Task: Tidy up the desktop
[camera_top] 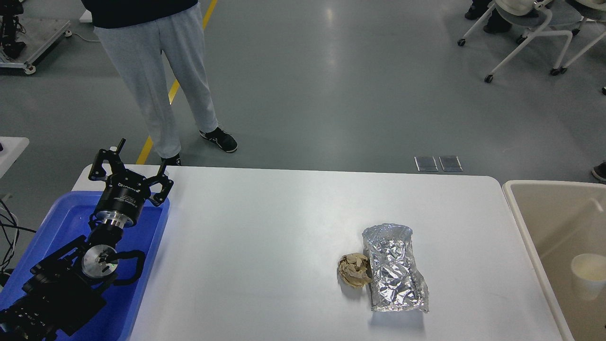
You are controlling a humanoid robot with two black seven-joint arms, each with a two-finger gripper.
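The white desktop (265,237) fills the middle of the head view. A crumpled silver foil bag (394,268) lies on its right half, with a crumpled beige paper wad (354,270) touching its left side. My left gripper (139,152) is open and empty, held above the far corner of the blue tray (142,284) at the desktop's left end, far from the foil bag. My right gripper is out of view.
A beige bin (525,227) stands off the desktop's right edge with a white paper cup (588,274) inside. A person in grey trousers (156,80) stands beyond the far left corner. Office chairs (525,33) stand at the far right.
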